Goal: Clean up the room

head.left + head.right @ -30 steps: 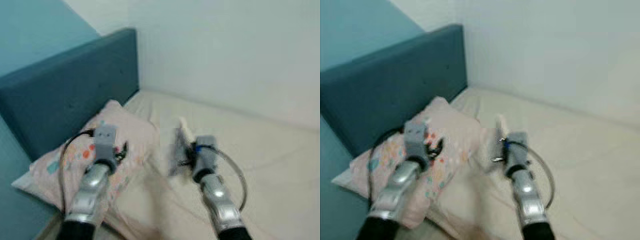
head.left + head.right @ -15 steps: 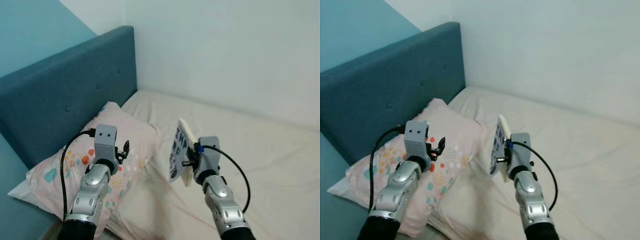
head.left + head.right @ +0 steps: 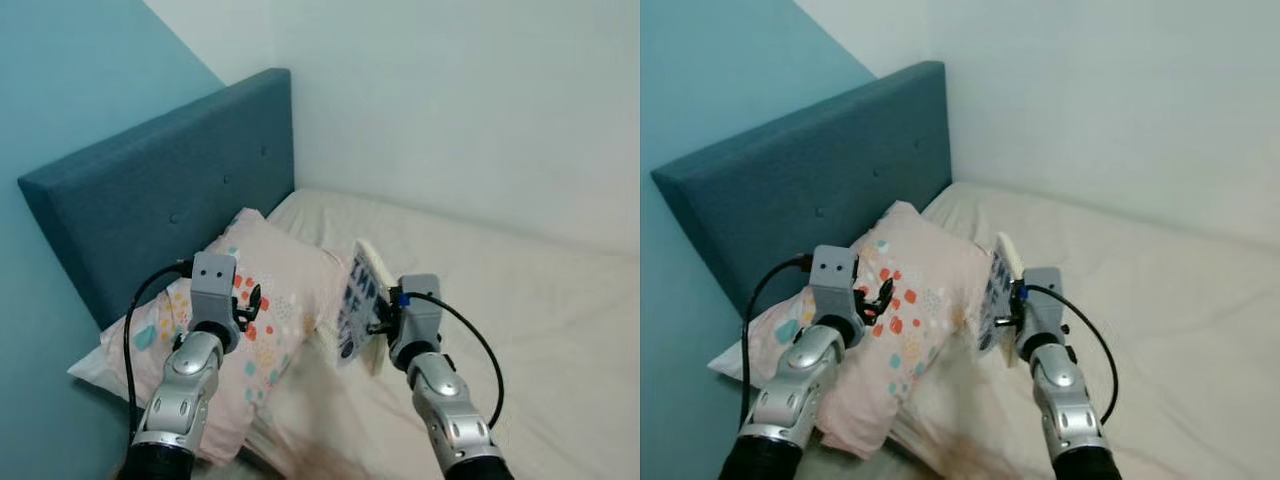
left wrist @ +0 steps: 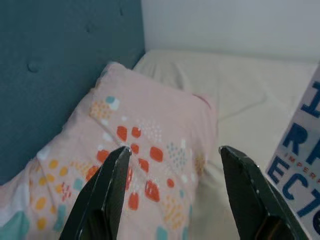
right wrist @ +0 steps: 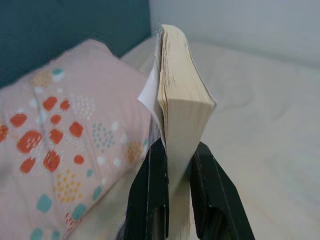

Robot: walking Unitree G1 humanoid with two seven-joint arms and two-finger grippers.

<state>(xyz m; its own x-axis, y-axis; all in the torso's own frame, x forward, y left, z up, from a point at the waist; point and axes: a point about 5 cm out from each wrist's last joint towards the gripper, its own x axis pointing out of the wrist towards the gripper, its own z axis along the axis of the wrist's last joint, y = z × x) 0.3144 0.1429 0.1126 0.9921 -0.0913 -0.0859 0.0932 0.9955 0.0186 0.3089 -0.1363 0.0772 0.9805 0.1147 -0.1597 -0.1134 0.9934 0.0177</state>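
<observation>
The right end effector grips a thick book with a white cover and blue letters. The left end effector hangs unclenched over the pillow.

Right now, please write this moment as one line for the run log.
right hand shut on white paperback book, held above cream bed sheet | left hand open over pink patterned pillow | blue headboard behind

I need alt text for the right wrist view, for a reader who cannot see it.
The right gripper clamps a thick paperback book upright between its two black fingers, page edges facing the camera. Behind it lie a pink pillow with coloured spots, a cream bed sheet and a dark blue headboard.
</observation>
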